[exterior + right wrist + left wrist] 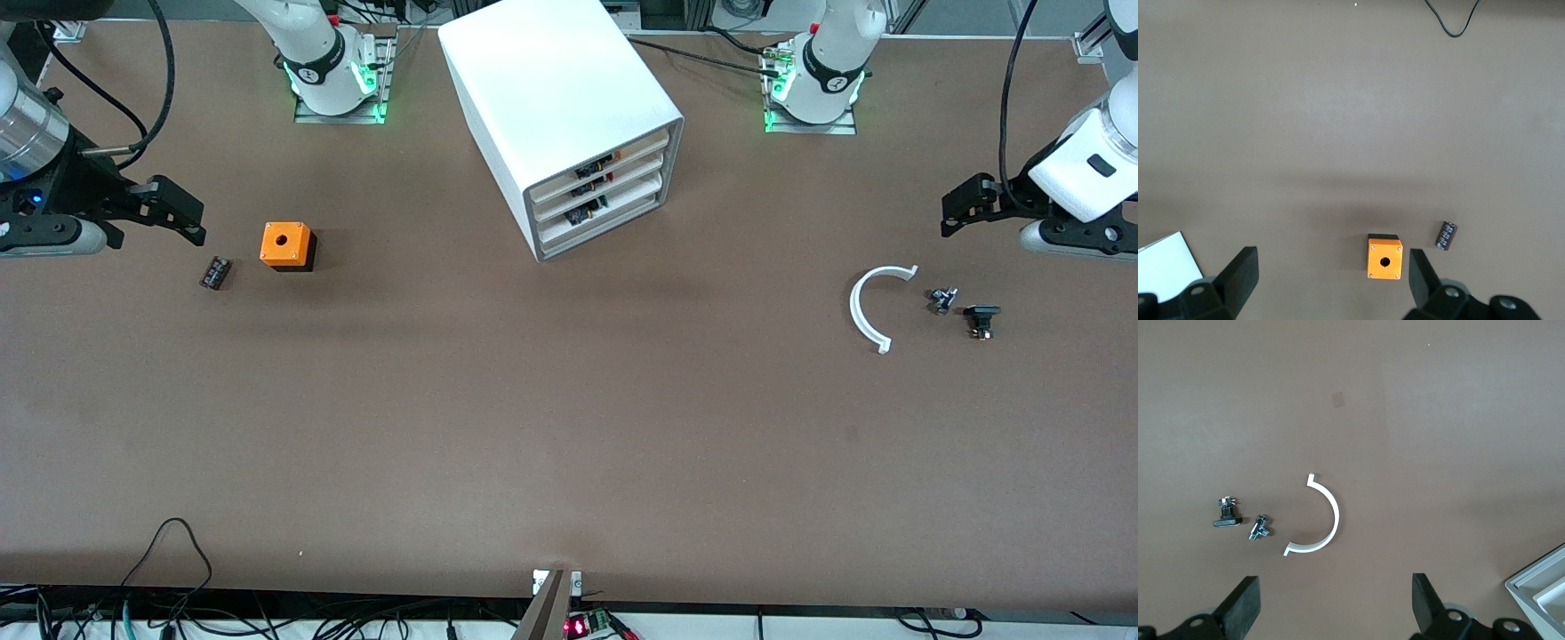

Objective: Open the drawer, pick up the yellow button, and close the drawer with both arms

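The white cabinet (560, 98) stands at the middle of the table between the two arm bases. Its top drawer (636, 149) is shut, as are the two below it. Small parts show dimly through the drawer fronts; I cannot make out the button. My right gripper (178, 212) is open and empty over the bare table at the right arm's end; its wrist view shows its spread fingers (1238, 277). My left gripper (962, 206) is open and empty over the bare table at the left arm's end, with spread fingers (1245, 605).
An orange cube with a hole (286, 245) (1385, 259) and a small black cylinder (215, 272) (1446, 235) lie near the right gripper. A white arc (867, 307) (1328, 520) and two small dark parts (942, 299) (981, 318) lie near the left gripper.
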`<state>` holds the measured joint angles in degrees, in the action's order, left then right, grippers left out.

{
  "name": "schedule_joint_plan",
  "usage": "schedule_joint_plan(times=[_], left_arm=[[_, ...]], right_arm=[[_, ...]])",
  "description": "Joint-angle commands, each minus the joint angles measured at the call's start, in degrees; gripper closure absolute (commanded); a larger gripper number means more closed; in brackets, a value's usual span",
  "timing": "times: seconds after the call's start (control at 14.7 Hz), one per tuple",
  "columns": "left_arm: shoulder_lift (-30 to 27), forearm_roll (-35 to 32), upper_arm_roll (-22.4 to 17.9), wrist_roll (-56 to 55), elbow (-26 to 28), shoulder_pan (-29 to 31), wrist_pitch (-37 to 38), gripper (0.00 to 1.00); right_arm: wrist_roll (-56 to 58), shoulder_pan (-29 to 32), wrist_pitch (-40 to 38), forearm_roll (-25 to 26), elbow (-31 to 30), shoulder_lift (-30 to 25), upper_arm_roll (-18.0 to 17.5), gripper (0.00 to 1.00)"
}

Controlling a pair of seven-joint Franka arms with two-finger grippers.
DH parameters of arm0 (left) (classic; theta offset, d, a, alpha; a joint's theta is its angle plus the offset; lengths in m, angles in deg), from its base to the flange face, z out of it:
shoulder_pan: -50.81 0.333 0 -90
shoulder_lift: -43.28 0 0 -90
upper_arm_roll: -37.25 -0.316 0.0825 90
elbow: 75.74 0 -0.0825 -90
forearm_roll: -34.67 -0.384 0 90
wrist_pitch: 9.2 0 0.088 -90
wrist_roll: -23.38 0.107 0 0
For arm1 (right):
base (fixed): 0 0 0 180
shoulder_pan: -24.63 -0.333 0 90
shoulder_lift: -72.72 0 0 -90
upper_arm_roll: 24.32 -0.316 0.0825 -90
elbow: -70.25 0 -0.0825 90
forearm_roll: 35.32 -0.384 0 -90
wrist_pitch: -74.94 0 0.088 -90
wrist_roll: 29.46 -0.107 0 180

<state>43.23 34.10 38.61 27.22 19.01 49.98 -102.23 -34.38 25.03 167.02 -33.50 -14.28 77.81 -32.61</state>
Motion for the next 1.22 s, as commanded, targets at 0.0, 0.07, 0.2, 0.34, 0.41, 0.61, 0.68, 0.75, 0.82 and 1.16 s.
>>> schedule_joint_plan(times=[0.0, 0.07, 0.2, 0.34, 0.41, 0.61, 0.68, 0.75, 0.82, 1.16], left_arm=[[-0.9, 0.6, -0.2, -0.3, 0.8, -0.3, 0.4, 0.00], [-0.9, 0.5, -0.2, -0.3, 0.8, -0.3, 0.4, 0.00], [-0.9, 0.6, -0.2, -0.3, 0.8, -0.3, 0.4, 0.00], [-0.9, 0.6, -0.2, -0.3, 0.8, -0.3, 0.4, 0.00], [-0.9, 0.5, -0.2, -0.3, 0.8, -0.3, 0.5, 0.00], [-0.9, 0.5, -0.2, -0.3, 0.8, -0.4, 0.5, 0.00], [-0.9, 0.6, -0.2, -0.3, 0.8, -0.4, 0.5, 0.00], [-0.9, 0.6, -0.2, -0.3, 0.8, -0.4, 0.5, 0.00], [-0.9, 0.5, -0.2, -0.3, 0.8, -0.4, 0.5, 0.00], [-0.9, 1.2, -0.1, 0.2, 0.7, -0.5, 3.9, 0.00]], right_arm=[[0.5, 0.8, -1.2, -0.8, 1.2, 0.6, -0.3, 0.00], [0.5, 0.8, -1.0, -0.8, 1.6, 0.7, -0.1, 0.00], [0.4, 0.6, -1.2, -0.5, 1.6, 0.7, -0.3, 0.00], [0.2, 0.6, -0.9, -0.5, 1.6, 0.7, -0.3, 0.00], [-0.3, 0.6, -0.9, -0.6, 1.6, 0.7, -0.3, 0.00], [0.1, 0.4, -0.9, -0.6, 0.7, 0.8, -0.4, 0.00], [0.1, 0.4, -0.9, -0.8, 0.7, 1.2, -0.4, 0.00], [0.1, 0.4, -0.9, -0.9, 0.7, 1.8, -0.4, 0.00], [0.1, 0.5, -0.6, -0.9, 0.7, 2.1, -0.4, 0.00], [0.4, 0.7, 1.6, -0.9, 0.7, 6.2, -0.3, 0.00]])
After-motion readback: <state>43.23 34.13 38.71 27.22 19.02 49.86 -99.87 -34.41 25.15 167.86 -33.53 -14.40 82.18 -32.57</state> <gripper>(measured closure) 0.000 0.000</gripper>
